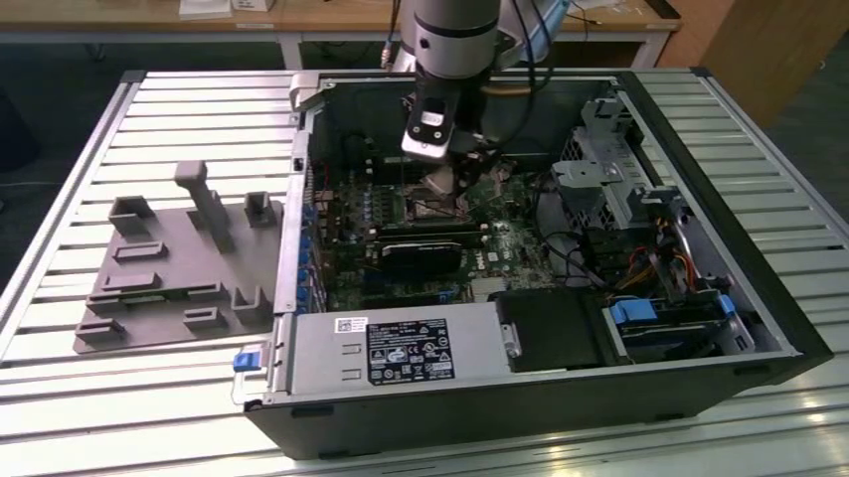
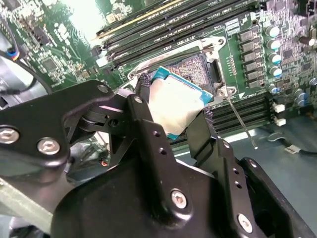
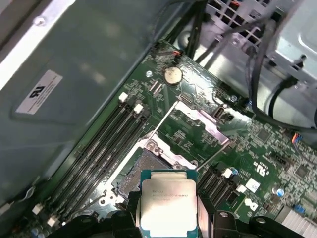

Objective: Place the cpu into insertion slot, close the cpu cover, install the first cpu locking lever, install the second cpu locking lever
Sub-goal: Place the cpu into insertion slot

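Note:
My gripper point(image 2: 173, 106) is shut on the cpu point(image 2: 181, 101), a small square chip with a pale metal top and a teal edge. Its black fingers point(image 3: 130, 210) press on two opposite sides of the cpu point(image 3: 168, 206). The chip hangs tilted, just above and beside the insertion slot point(image 3: 141, 171), whose dark centre point(image 2: 190, 67) is uncovered. The cpu cover point(image 3: 203, 121) is swung open beyond the slot. Two thin locking levers point(image 3: 162, 119) point(image 3: 214, 154) stand released beside it. In the exterior view the gripper point(image 1: 446, 181) reaches into the open computer case over the motherboard.
Long black memory slots point(image 3: 96, 156) run beside the socket, and a coin battery point(image 3: 172, 74) lies past the cover. A black card point(image 1: 427, 253), the power supply point(image 1: 385, 353), cables and drive bays point(image 1: 637, 229) crowd the case. A grey fixture plate point(image 1: 173, 263) lies at the exterior view's left.

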